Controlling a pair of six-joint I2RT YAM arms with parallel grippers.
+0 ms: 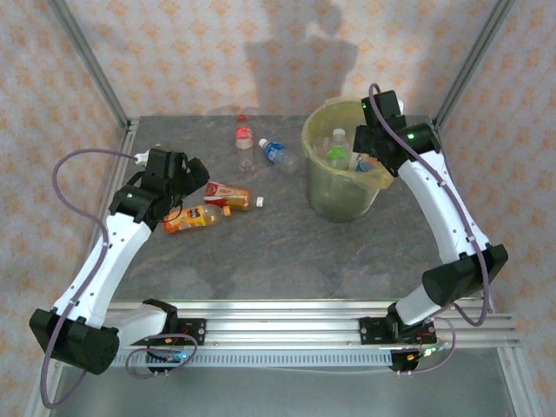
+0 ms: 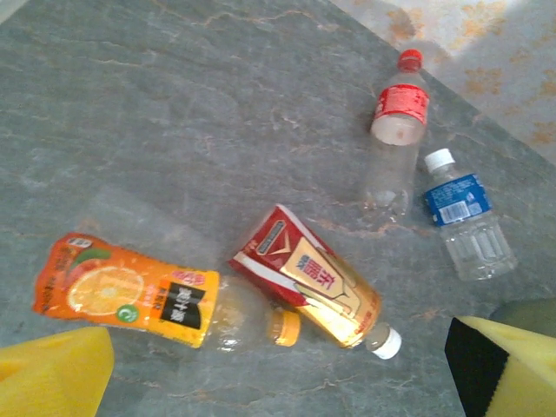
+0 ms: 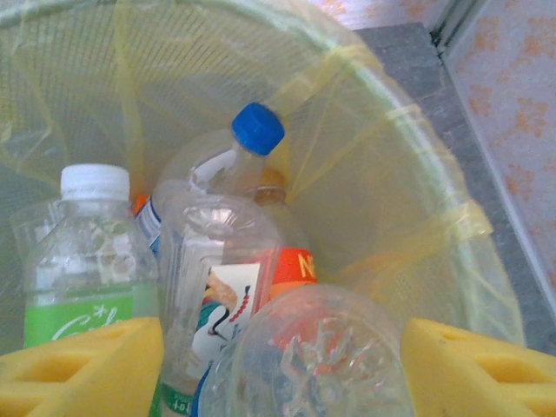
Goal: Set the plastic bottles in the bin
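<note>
The yellow-green bin point(image 1: 334, 201) stands at the back right with several plastic bottles inside. My right gripper point(image 1: 371, 153) hangs over its rim, jaws open. In the right wrist view a clear bottle point(image 3: 321, 360) lies base-up between the yellow pads point(image 3: 82, 369), apart from the left one. Beside it stand a green-label bottle point(image 3: 82, 261) and a blue-capped one point(image 3: 258, 130). My left gripper point(image 1: 193, 180) is open well above an orange-label bottle point(image 2: 130, 295) and a red-gold bottle point(image 2: 308, 282) lying on the table. A red-label bottle point(image 2: 395, 130) and a blue-label bottle point(image 2: 460, 217) lie further off.
The grey stone table point(image 1: 261, 252) is fenced by metal posts at its back corners point(image 1: 130, 122) and patterned walls behind. The bin's yellowish bag liner point(image 3: 391, 174) folds over its rim. An aluminium rail point(image 1: 287, 326) carries both arm bases at the near edge.
</note>
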